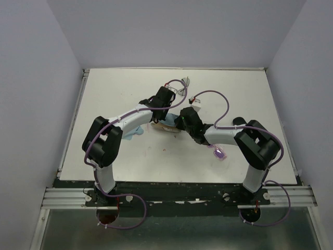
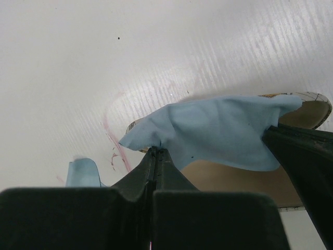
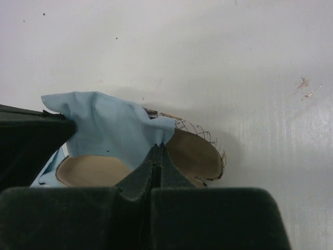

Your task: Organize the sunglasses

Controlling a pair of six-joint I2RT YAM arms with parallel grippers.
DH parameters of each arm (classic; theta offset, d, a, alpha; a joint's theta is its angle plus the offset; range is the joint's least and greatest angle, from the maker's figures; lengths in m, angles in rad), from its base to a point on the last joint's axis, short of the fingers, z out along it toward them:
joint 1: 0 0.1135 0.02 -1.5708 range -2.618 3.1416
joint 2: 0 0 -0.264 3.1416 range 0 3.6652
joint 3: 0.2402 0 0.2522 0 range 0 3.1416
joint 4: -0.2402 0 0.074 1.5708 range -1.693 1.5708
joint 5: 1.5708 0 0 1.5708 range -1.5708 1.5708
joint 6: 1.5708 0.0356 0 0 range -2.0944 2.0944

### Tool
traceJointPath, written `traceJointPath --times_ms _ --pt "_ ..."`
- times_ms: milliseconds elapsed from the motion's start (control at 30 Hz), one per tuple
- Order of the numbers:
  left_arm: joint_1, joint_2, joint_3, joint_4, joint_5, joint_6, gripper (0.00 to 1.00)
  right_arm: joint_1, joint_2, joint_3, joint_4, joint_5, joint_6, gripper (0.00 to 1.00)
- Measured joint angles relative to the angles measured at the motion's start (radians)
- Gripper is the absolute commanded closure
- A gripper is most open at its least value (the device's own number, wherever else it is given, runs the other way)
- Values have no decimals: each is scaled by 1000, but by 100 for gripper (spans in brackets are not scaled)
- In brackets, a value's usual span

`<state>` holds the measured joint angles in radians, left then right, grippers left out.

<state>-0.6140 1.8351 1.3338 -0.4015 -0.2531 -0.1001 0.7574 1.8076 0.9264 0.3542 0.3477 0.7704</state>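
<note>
The left gripper [image 2: 155, 152] and right gripper [image 3: 157, 150] each clamp tight on 1 blue cloth [image 2: 218, 130] over the tan-lined case [image 3: 193, 156]; pink sunglasses [image 1: 219, 153] lie apart on the table [image 1: 156, 164].

The right end effector [image 3: 157, 151] is seen with its fingertips pressed together on the lower edge of a light blue cloth [image 3: 112, 130]. The cloth's upper left corner is met by the dark tip of the left end effector [image 3: 62, 121]. Behind the cloth, an oblong case [image 3: 195, 156] with tan lining and a patterned rim is partly hidden. A white tabletop [image 3: 208, 52] is shown, marked by small reddish specks [image 3: 304, 88] at the right.
</note>
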Motion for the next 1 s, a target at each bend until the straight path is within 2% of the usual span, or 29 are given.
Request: traceJointPath --times_ms 1000 --pt "13 50 24 -59 -16 -40 92 0 1 -31 11 15 42 96"
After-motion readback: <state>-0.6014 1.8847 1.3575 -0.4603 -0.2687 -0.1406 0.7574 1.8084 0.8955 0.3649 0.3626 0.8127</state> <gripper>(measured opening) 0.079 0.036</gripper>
